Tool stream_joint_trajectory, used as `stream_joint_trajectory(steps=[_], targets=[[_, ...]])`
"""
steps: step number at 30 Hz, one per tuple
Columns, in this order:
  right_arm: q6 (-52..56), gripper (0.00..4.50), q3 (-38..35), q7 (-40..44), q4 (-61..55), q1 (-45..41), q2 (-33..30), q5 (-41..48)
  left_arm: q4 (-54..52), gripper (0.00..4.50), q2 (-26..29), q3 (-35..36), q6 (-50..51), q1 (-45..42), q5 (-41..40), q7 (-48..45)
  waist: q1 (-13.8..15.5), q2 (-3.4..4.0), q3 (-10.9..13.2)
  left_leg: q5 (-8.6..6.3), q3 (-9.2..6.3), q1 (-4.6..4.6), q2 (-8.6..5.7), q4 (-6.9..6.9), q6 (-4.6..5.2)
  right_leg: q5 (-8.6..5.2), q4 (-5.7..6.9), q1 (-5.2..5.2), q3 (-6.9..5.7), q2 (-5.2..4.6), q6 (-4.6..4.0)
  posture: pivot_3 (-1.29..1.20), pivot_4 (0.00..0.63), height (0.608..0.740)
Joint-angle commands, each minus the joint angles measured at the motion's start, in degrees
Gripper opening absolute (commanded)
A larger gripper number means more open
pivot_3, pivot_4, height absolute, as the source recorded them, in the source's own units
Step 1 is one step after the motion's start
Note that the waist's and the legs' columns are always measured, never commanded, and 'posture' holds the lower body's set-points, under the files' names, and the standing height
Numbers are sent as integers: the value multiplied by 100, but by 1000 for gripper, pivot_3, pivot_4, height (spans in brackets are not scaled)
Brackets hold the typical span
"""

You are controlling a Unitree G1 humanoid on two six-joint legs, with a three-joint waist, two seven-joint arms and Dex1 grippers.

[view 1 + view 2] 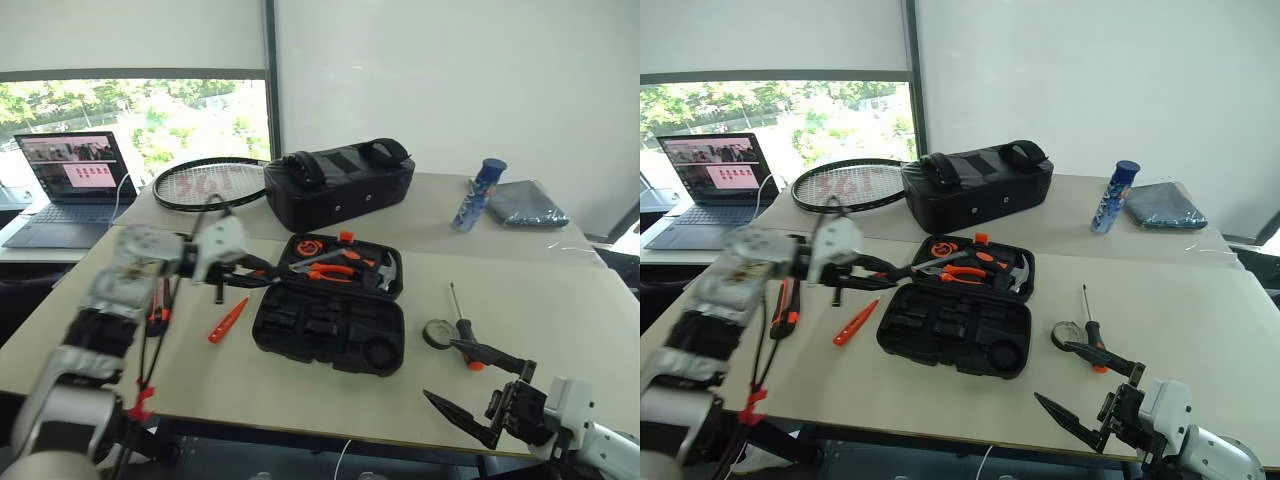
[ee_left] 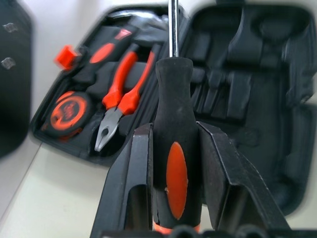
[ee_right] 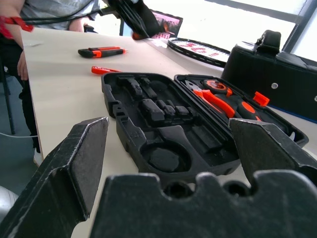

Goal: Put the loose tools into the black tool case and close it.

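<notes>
A laptop [image 1: 72, 185] sat open at the far left, and a racket [image 1: 208, 184] lay beside a black fabric bag [image 1: 338, 185] at the back of the table [image 1: 560, 300]. The utility knife [image 1: 786, 305] lay near the table's left edge, with the slim orange tester screwdriver [image 1: 227, 320] just right of it. The left gripper [image 2: 173, 148] was clenched on a black-and-orange screwdriver [image 2: 174, 134], its shaft pointing toward the open black tool case [image 1: 330, 305]. The case lay mid-table, its far half holding pliers [image 2: 121, 99], a tape measure [image 2: 67, 114] and a hammer [image 1: 385, 272], its near half's slots empty. Right of it lay the black tape roll [image 1: 437, 333] beside a second screwdriver [image 1: 460, 322]. The right gripper [image 1: 470, 385] hovered released near the table's front edge. A blue can [image 1: 478, 194] stood at the back right.
</notes>
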Motion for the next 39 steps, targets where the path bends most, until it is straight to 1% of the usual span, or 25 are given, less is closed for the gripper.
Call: stream_joint_trajectory(steps=[1, 7, 10, 13, 18, 20, 23, 27, 34, 39], targets=[[164, 4500, -313, -331, -318, 136, 111, 335, 957, 825, -342, -426, -1085, -601, 836, 310, -24, 0, 0, -1, 0, -2, 1, 0, 1, 0, 0, -2, 0, 1, 0, 0, 150, 740], [141, 4500, -383, -534, -527, 387, 239, 301, 2243, 825, -789, -756, -1832, -1086, 1504, 597, -120, 1, 0, -3, -1, -7, 2, -1, 6, 0, 2, -7, 2, 4, 0, 0, 150, 740], [113, 4500, -358, -654, -667, 530, 337, 224, 2729, 825, -1025, -799, -1898, -1222, 1685, 721, -125, 1, 0, -3, -4, -9, 1, -1, 6, -2, 3, -6, 0, 4, 3, 0, 150, 740], [125, 4500, -330, -761, -777, 603, 396, 165, 2959, 825, -1168, -802, -1949, -1278, 1730, 568, -121, 1, 0, -3, -6, -8, -1, 0, 6, -2, 2, -3, -1, 2, 4, 0, 150, 740], [150, 4500, -271, -873, -891, 657, 442, 65, 3022, 825, -1249, -803, -1811, -1274, 1748, 244, -113, 2, 0, -3, -6, -3, -3, 2, 6, -7, 3, 3, -1, 1, 14, 0, 150, 740], [149, 4500, -258, -897, -903, 659, 436, 45, 2867, 825, -1224, -784, -1756, -1194, 1652, -95, -120, 2, -1, -3, -6, -4, -3, 2, 6, -7, 3, 3, -1, 1, 13, 0, 150, 740], [141, 4500, -262, -915, -891, 655, 430, 32, 2672, 825, -1193, -728, -1632, -1133, 1624, -209, -131, 2, 0, -3, -6, -5, -2, 1, 6, -5, 7, -1, -1, 3, 10, 0, 150, 740], [126, 4500, -234, -933, -843, 615, 433, 1, 2609, 825, -1117, -783, -1402, -1085, 1833, -90, -139, 2, 0, -3, -9, -5, 0, 1, 6, -5, 5, 0, -1, 4, 10, 0, 150, 740], [117, 4500, -182, -934, -783, 536, 442, -21, 2558, 825, -1173, -790, -862, -1132, 2062, 210, -152, 3, -1, -3, -9, -1, 0, 1, 6, -6, 7, 2, -1, 5, 12, 0, 150, 740], [54, 4500, -190, -861, -720, 586, 449, -13, 2542, 825, -1104, -858, -793, -1141, 2212, 251, -144, 3, -1, -3, -10, 0, 0, 2, 6, -6, 7, 4, -2, 5, 11, 0, 150, 740]])
